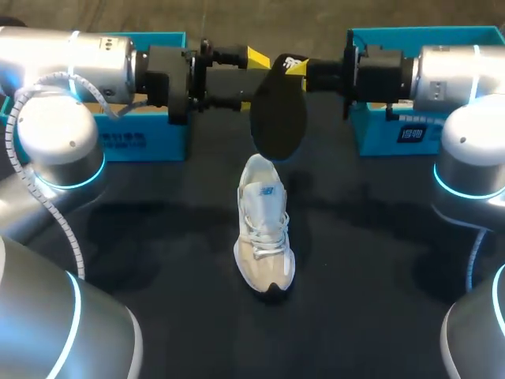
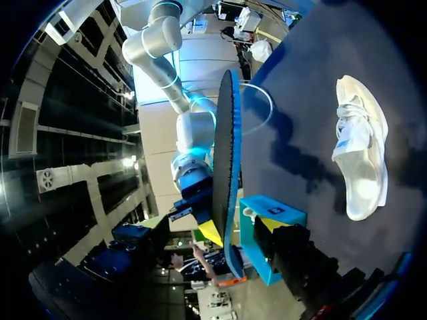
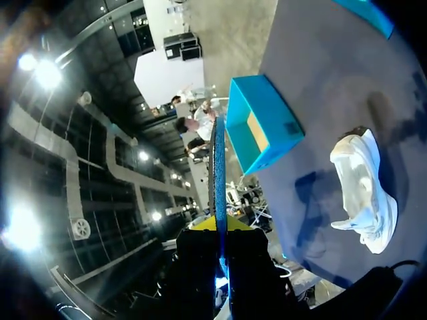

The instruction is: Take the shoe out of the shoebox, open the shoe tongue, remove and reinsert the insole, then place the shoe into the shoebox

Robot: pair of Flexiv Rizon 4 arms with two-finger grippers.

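The white and beige shoe (image 1: 264,237) stands on the dark table, toe toward me, also seen in the wrist views (image 2: 363,153) (image 3: 363,190). Above and behind it hangs the black insole (image 1: 278,114), held near its top end by my right gripper (image 1: 293,67), which is shut on it. In the right wrist view the insole (image 3: 219,167) stands edge-on between that gripper's fingers (image 3: 243,260). My left gripper (image 1: 251,79) is level with the insole's upper part, just left of it, its fingers spread wide and open. One left finger (image 2: 283,240) shows beside the insole's edge (image 2: 227,167).
A teal box (image 1: 146,138) stands at the back left under my left arm. Another teal box (image 1: 394,134) stands at the back right under my right arm. The shoe has bare dark table around it.
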